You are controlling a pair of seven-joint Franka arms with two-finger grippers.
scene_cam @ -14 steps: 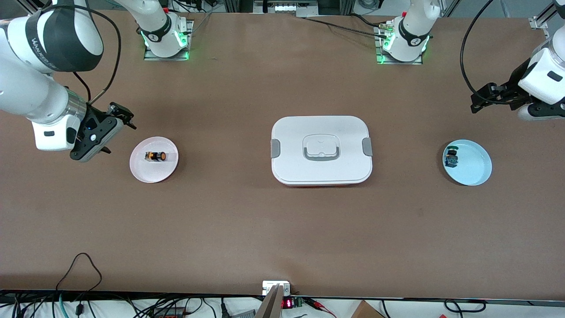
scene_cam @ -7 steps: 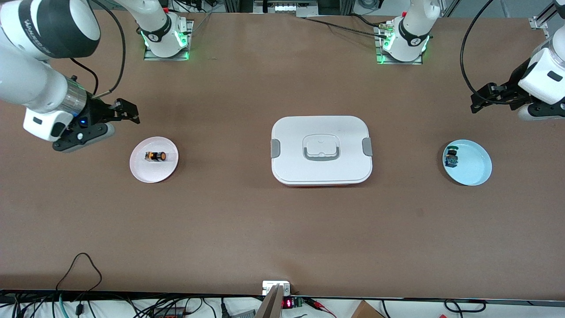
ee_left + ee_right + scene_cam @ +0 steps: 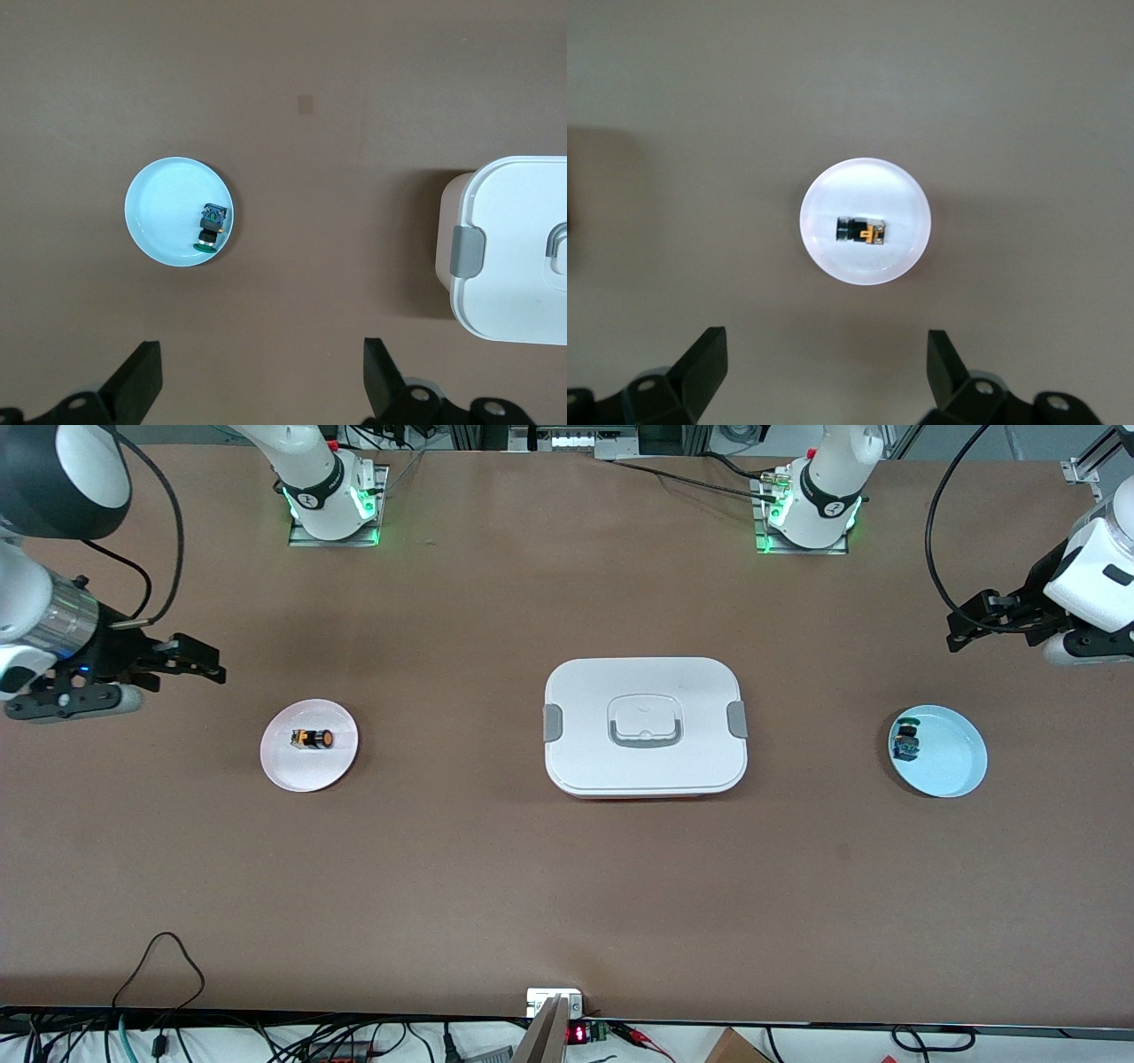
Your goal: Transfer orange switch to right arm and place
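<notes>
The orange switch (image 3: 313,739) is lying on its side on the pink plate (image 3: 285,770), toward the right arm's end of the table from the white lidded box (image 3: 645,726).

The right gripper (image 3: 197,666) hangs near that plate, jaws spread wide and empty. The left gripper (image 3: 966,622) is near the blue plate (image 3: 957,775), also wide open with nothing in it, just waiting.

For a clean pick I'd centre over the switch and close across its narrow body; it looks like it'd roll easily.

The table (image 3: 567,886) is plain brown, with cables along the edge nearest the front camera.
</notes>
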